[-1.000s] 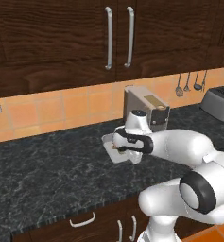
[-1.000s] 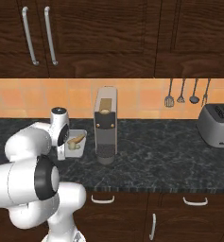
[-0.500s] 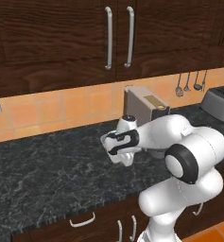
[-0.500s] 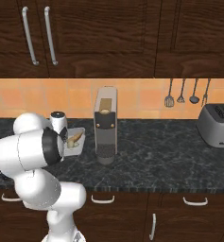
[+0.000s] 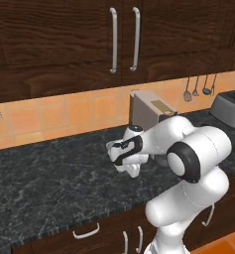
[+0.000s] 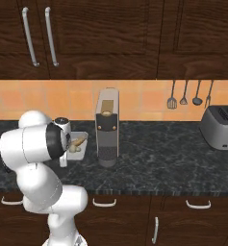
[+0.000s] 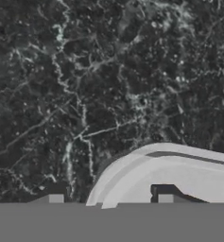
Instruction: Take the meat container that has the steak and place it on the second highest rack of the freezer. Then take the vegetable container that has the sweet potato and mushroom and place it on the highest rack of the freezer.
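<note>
Though unlabelled, grey tray (image 7: 179, 170) under tool (image 7: 111, 198).

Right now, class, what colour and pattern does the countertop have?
The countertop is black, veined with pale grey marbling, clearest in the hand view.

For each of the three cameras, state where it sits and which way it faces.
Left base view: behind the arm's left, facing the counter; arm at right, gripper over the tray.
Right base view: behind its right; arm at left, tray with sweet potato beside the coffee machine.
Hand view: looks down at counter and tray rim; fingertips at bottom.
Both base views share the coffee machine and toaster.
</note>
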